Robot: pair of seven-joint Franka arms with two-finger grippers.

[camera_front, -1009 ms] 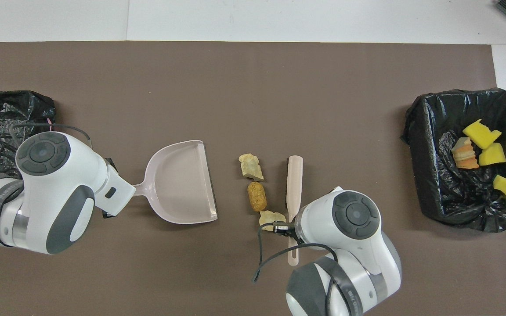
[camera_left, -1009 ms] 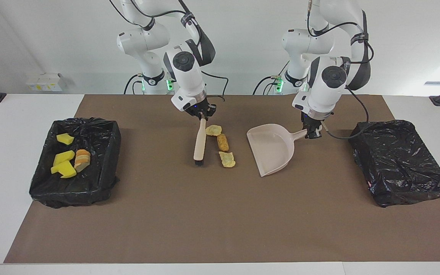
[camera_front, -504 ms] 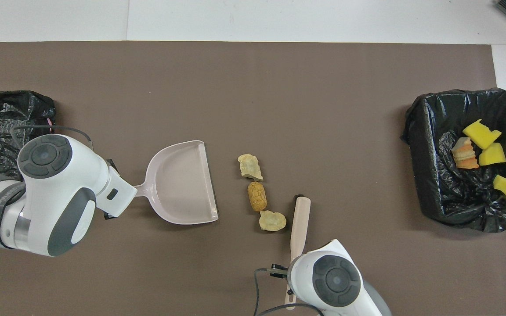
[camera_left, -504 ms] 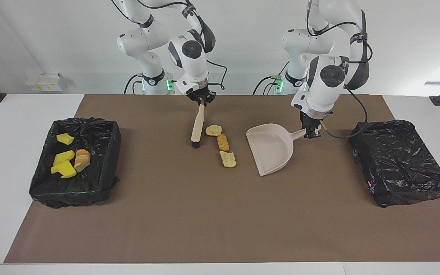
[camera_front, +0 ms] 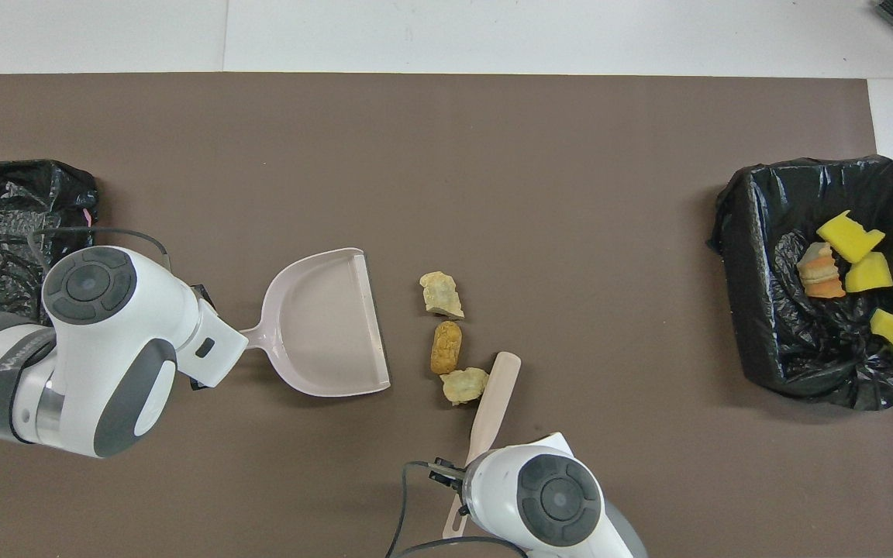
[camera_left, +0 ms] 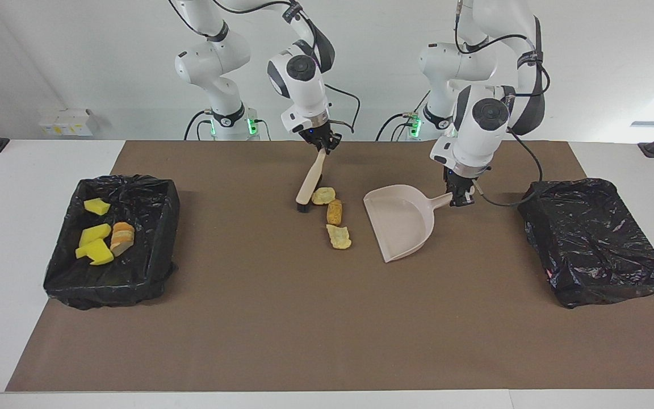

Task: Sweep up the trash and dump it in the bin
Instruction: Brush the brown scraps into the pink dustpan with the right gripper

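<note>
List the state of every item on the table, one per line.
Brush: tilted, held by right pincer, bristles at the nearest scrap.
Dustpan: flat on mat, empty, handle held by left pincer.
Three loose scraps: on mat, unswept.
Open bin: holds four scraps.
Second bin: bag-covered, contents unseen.

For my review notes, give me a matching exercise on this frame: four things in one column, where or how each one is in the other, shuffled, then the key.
Things:
1. brush
2. dustpan
3. yellow foam chunks
4. three loose scraps

Places or states:
A. in the open bin at the right arm's end
B. held by the left gripper, mouth toward the scraps
C. on the mat between brush and dustpan
D. held tilted by the right gripper, bristles by the nearest scrap

Pairs: 1-D, 2-B, 3-A, 4-C
</note>
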